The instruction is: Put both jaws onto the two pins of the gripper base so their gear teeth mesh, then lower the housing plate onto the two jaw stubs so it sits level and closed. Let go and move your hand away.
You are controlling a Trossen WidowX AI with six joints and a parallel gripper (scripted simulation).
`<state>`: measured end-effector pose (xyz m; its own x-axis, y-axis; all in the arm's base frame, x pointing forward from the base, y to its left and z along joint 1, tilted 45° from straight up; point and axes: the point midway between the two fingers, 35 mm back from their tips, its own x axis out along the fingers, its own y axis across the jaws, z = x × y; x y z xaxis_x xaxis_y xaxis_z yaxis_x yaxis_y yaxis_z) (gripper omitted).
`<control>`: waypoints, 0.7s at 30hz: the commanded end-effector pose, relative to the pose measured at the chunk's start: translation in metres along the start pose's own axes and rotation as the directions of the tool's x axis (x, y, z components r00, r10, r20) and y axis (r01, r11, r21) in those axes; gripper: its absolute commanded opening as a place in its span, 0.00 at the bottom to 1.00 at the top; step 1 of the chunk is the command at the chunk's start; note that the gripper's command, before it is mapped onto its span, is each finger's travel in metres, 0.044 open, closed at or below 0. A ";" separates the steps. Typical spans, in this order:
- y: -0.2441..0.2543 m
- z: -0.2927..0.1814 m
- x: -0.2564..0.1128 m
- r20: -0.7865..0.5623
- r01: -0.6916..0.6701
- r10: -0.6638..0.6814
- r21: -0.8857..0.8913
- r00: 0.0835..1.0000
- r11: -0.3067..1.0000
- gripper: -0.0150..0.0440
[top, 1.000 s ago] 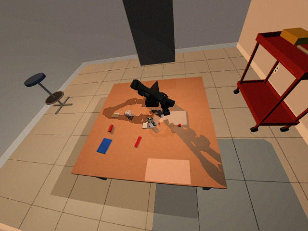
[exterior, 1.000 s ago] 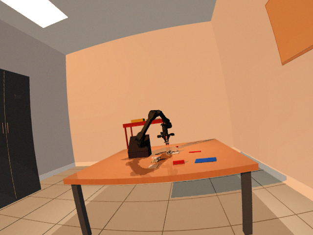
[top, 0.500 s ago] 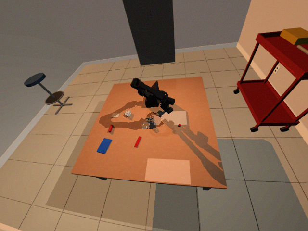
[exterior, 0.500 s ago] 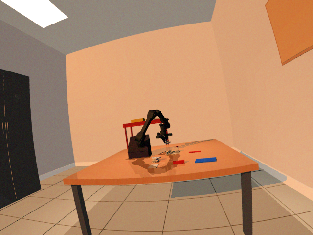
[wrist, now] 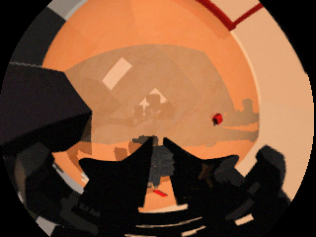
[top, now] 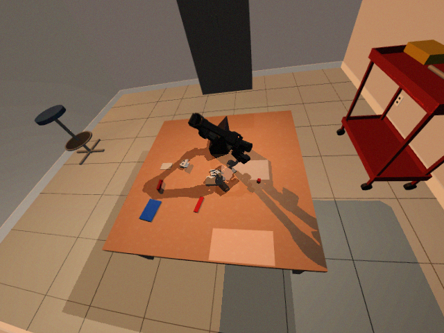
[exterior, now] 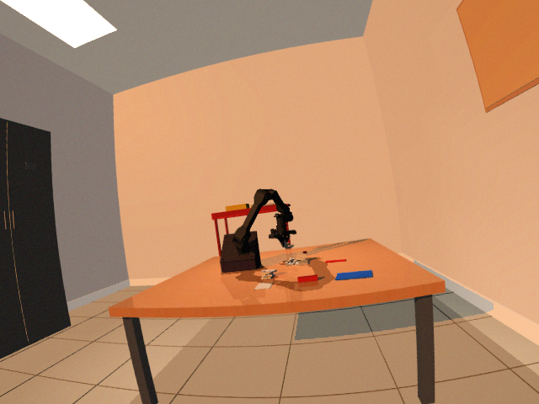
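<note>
My gripper (top: 234,160) (exterior: 286,242) (wrist: 158,139) is shut on a small grey toothed piece that looks like a jaw (wrist: 162,165); in the exterior view it is held above the table near the gripper base. The gripper base (top: 210,181) (exterior: 292,262) lies in front of the arm, with white parts on it, partly under a dark shadow. Whether a jaw sits on its pins is too small to tell. Another white piece (top: 184,164) (exterior: 269,273) stands to its left in the top view; it may be the housing plate, but this is unclear.
A flat pale square (top: 166,166) (exterior: 264,285), a red block (top: 159,185) (exterior: 307,279), a blue plate (top: 150,210) (exterior: 354,275) and a red bar (top: 198,205) (exterior: 336,261) lie on the table. A small red cube (top: 258,180) (wrist: 217,118) lies right of the base in the top view.
</note>
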<state>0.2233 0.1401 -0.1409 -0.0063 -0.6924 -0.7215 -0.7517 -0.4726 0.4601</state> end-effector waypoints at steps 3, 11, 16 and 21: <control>0.001 0.000 0.011 -0.005 -0.003 0.003 -0.007 1.000 1.000 0.32; 0.001 0.000 0.024 -0.005 -0.003 0.003 -0.008 1.000 1.000 0.32; 0.001 -0.001 0.032 -0.006 -0.003 0.003 -0.008 1.000 1.000 0.32; 0.001 -0.001 0.040 -0.006 -0.003 0.003 -0.009 1.000 1.000 0.32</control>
<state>0.2240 0.1165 -0.1658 -0.0068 -0.6930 -0.7209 -0.7514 -0.4722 0.4610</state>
